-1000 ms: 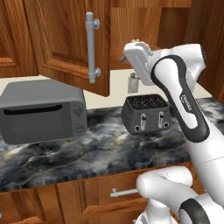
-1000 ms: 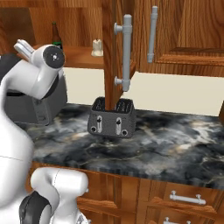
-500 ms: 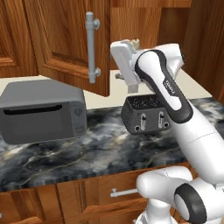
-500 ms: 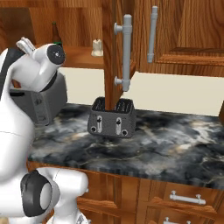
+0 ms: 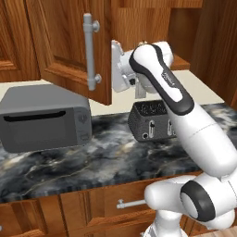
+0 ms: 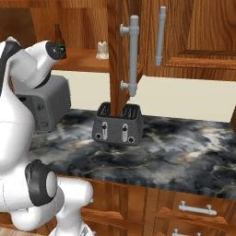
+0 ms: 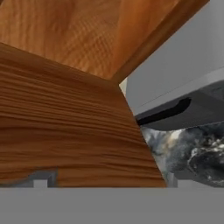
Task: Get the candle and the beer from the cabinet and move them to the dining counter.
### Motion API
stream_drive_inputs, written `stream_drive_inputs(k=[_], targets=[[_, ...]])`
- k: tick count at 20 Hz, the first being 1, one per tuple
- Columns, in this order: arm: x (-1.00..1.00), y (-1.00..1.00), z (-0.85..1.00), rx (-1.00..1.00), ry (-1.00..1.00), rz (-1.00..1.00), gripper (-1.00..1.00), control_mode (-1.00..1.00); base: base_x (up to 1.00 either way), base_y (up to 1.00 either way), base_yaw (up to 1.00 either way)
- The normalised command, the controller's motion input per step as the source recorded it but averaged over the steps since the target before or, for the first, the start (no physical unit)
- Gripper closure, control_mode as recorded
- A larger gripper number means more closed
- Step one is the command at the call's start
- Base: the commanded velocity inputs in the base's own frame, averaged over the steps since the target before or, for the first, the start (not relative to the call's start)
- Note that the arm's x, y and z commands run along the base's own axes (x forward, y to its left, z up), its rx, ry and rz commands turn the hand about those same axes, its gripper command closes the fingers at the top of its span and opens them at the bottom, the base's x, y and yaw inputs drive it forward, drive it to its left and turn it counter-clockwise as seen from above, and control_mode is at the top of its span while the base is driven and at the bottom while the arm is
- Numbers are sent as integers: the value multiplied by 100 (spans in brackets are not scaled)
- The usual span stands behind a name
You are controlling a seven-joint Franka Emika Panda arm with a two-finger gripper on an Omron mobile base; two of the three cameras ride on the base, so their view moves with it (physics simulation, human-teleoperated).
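The beer [image 6: 58, 39], a dark bottle, stands at the left of the open cabinet's shelf [image 6: 80, 59]. The stubby cream candle [image 6: 103, 50] sits to its right, near the open door [image 6: 120, 50]. In the left base view my gripper [image 5: 116, 69] hangs just behind the free edge of that door [image 5: 65, 41], below shelf level and above the toaster [image 5: 151, 121]. In the hand view the gripper [image 7: 107, 181] faces the door's wooden face at close range. Its fingertips [image 7: 40, 182] stand wide apart, open, with nothing between them. The dining counter is out of view.
A grey microwave [image 5: 44, 115] stands on the marble worktop [image 5: 106, 157] left of the toaster. The open door carries a long silver bar handle [image 5: 90, 51]. A second, closed door with its own handle [image 6: 160, 36] is to the right. Drawers [image 6: 196, 209] lie below.
The arm has swung left, bringing the hand from above the toaster up to the open door's edge. The jaws have stayed open.
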Motion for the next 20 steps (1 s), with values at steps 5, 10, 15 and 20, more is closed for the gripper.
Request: stream_drive_inputs(k=[5, 10, 15, 20], targets=[[-49, 69, 0, 0, 0, 24, -100, -100, 0, 0, 0], [-39, 76, 0, 0, -1, 18, -100, -100, 0, 0, 0], [-34, 85, -1, -6, -9, 4, -100, -100, 0, 0, 0], [-21, 80, -1, -7, -6, 0, -100, -100, 0, 0, 0]])
